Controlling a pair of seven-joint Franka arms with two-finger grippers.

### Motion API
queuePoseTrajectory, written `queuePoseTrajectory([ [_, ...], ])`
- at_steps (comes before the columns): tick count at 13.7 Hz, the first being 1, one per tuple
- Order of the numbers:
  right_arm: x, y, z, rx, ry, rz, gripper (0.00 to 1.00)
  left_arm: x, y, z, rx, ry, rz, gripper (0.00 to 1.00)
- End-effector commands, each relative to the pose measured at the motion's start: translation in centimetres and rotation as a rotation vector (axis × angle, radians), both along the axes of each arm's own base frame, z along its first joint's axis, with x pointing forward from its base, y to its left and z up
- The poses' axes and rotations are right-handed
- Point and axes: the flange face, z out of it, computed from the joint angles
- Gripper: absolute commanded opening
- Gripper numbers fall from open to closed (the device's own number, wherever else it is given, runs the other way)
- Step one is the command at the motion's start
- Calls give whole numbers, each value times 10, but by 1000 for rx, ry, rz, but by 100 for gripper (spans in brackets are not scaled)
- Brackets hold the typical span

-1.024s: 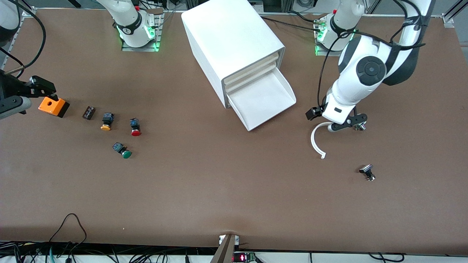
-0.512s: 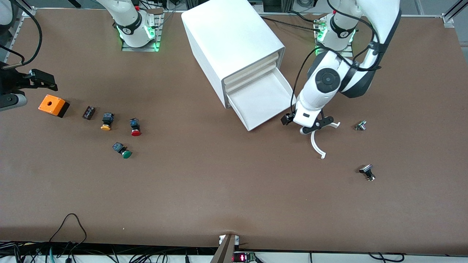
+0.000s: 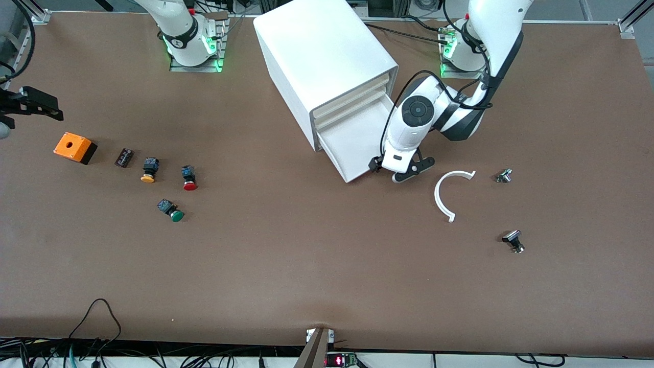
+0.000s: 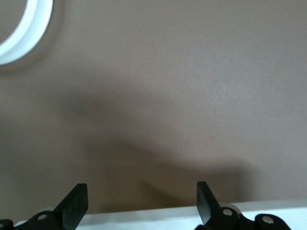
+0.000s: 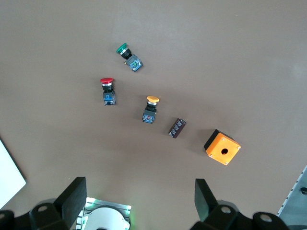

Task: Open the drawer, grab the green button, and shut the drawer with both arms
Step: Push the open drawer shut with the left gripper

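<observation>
The big white cabinet [image 3: 327,56] has its bottom drawer [image 3: 357,140] pulled out, and what shows of its inside is bare. My left gripper [image 3: 396,176] hangs open just in front of the drawer's flared lip, at the corner toward the left arm's end. In the left wrist view the white lip [image 4: 144,215] shows between the spread fingers of that gripper [image 4: 141,203]. The green-capped button [image 3: 174,212] [image 5: 125,52] lies on the table toward the right arm's end. My right gripper [image 3: 43,105] [image 5: 139,201] is open high over the table's edge there, holding nothing.
A red-capped button [image 3: 189,179], a yellow-capped one [image 3: 148,171], a small dark part [image 3: 124,157] and an orange box [image 3: 74,147] lie near the green button. A white C-shaped piece [image 3: 443,197] and two small metal parts [image 3: 504,176] [image 3: 513,241] lie toward the left arm's end.
The left arm has swung from over the C-shaped piece to the front of the open drawer. The right gripper has drawn away from the orange box toward the table's edge.
</observation>
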Motion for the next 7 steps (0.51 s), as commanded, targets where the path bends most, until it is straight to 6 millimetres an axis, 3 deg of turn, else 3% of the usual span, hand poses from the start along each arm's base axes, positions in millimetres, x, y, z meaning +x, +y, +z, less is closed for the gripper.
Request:
queuePoseTrajectory([
  [1,-24,-12,24,25,-24,-35,100,-11,-13,-7,20,-4,-16,100],
  [5,-19,-6,15,29,-30,-28,100,-37,-25,-11,47,19,-23,100],
  [7,-35,-3,0,43,-86,-24,100,-58,-47,-10,55,19,-15,100],
])
